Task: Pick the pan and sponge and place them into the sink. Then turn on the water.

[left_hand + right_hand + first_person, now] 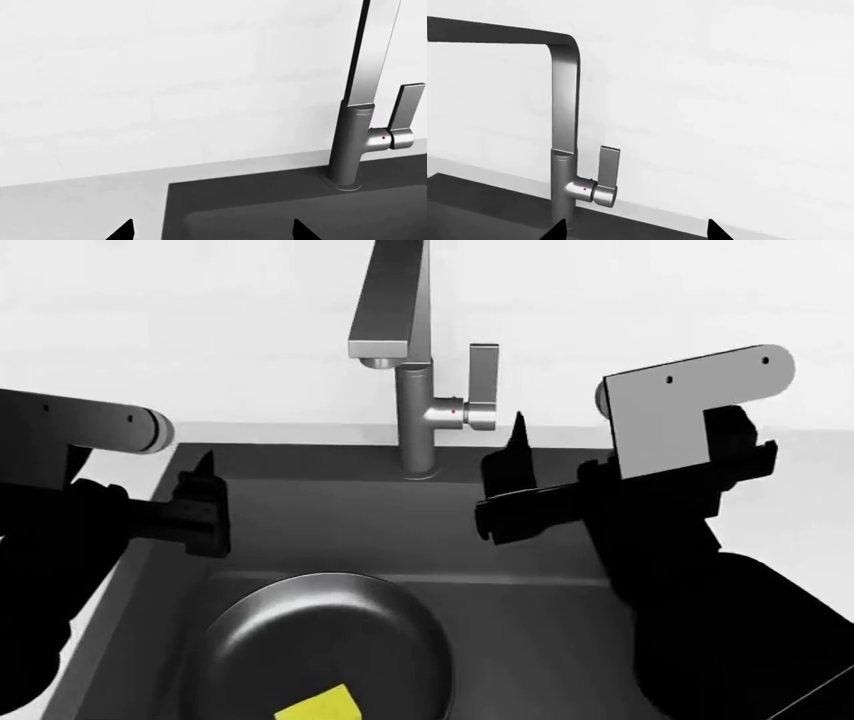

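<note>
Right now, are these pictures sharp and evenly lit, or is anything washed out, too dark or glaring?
Head view: sharp; the arms and the right gripper render as near-black silhouettes, the pan shows a soft sheen, the sponge stays bright. Left wrist view: the wall is nearly washed out, the faucet gleams. Right wrist view: flat pale wall, crisp faucet, no water seen.

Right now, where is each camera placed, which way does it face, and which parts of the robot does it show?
Head: high, looking down into the sink with pan, sponge, faucet; both arms and fingers show.
Left wrist: low over the sink's corner, facing the wall; two fingertips show.
Right wrist: low by the sink, facing the faucet's lever; two fingertips show.
Shared: all three see the faucet.
</note>
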